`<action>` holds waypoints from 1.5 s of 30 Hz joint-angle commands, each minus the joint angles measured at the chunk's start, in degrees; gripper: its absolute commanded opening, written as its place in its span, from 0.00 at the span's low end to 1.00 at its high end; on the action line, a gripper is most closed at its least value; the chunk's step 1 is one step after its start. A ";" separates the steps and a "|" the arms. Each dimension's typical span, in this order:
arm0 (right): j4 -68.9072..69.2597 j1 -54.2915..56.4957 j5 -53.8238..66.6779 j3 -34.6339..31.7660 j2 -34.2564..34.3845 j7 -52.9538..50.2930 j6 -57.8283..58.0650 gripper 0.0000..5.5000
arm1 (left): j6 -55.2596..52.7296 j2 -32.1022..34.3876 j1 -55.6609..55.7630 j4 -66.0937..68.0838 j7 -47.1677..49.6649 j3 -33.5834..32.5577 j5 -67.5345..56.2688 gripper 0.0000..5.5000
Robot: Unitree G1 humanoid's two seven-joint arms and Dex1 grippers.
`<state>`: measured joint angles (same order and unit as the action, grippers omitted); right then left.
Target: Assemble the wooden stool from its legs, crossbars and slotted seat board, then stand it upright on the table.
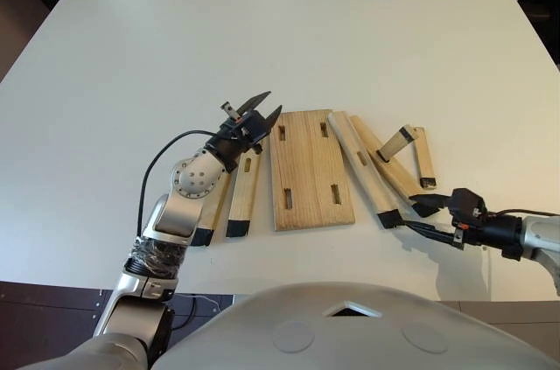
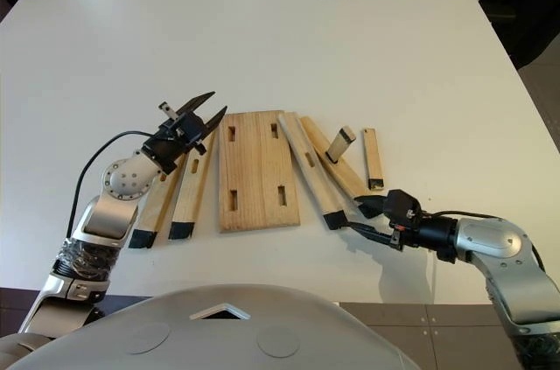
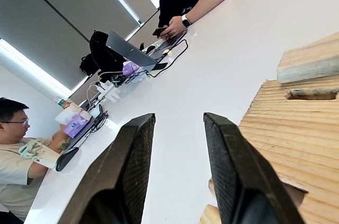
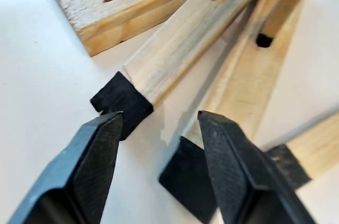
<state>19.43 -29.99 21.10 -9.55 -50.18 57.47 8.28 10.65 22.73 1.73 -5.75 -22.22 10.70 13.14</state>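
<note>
Lying just beyond right gripper (image 2: 357, 215): leg (image 2: 311, 169)

The whole tabletop (image 1: 175, 55) is taken in from up high by the two head cams, tilted forward and down, and basically the same scene is shared by both, just nudged sideways. The left wrist cam is parked low behind the left end effector (image 3: 179, 117), faced out across the tabletop, with the seat board (image 3: 296, 128) caught right up close. The right wrist cam is aimed down past the right end effector (image 4: 159, 115), super near a black-capped leg (image 4: 175, 49) also seen from the head.
</note>
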 commanded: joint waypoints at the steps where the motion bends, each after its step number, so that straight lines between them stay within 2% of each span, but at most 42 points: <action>1: 2.57 2.95 2.69 -3.58 3.20 -5.64 4.16 0.47 | -1.03 0.46 -0.32 -0.47 0.30 -0.37 0.59 0.31; 7: 5.00 3.25 3.31 -0.11 10.34 -13.91 11.47 0.63 | -1.40 0.41 -0.45 -0.87 0.05 -0.11 0.70 0.31; 20: -2.78 2.88 -4.50 5.16 15.57 -21.74 13.36 0.63 | -1.66 0.74 -0.35 -1.27 -1.10 0.22 0.41 0.31; 31: -0.51 3.78 -1.36 4.47 18.32 -22.34 13.43 0.38 | -2.20 0.63 0.17 -0.80 -0.84 -0.34 0.06 0.31; 34: 0.73 5.32 1.15 2.57 19.76 -23.23 14.32 0.38 | -4.77 0.24 1.12 -1.27 -1.49 -1.98 -2.52 0.31; 40: 5.92 11.33 6.89 -3.30 21.87 -26.85 16.81 0.38 | -16.60 -0.55 6.28 -3.10 -3.84 -8.64 -13.30 0.31; 43: 12.15 13.83 12.44 -4.37 21.58 -25.80 18.10 0.38 | -24.54 0.31 8.81 -4.00 -8.67 -9.69 -20.14 0.31; 45: 16.66 14.78 17.06 -3.93 20.39 -23.14 19.22 0.38 | -32.16 1.29 9.73 -5.22 -13.19 -9.93 -26.31 0.35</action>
<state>30.55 -16.84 33.02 -13.60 -28.37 31.47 26.03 -13.70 22.36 10.06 -9.31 -30.45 1.26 -7.01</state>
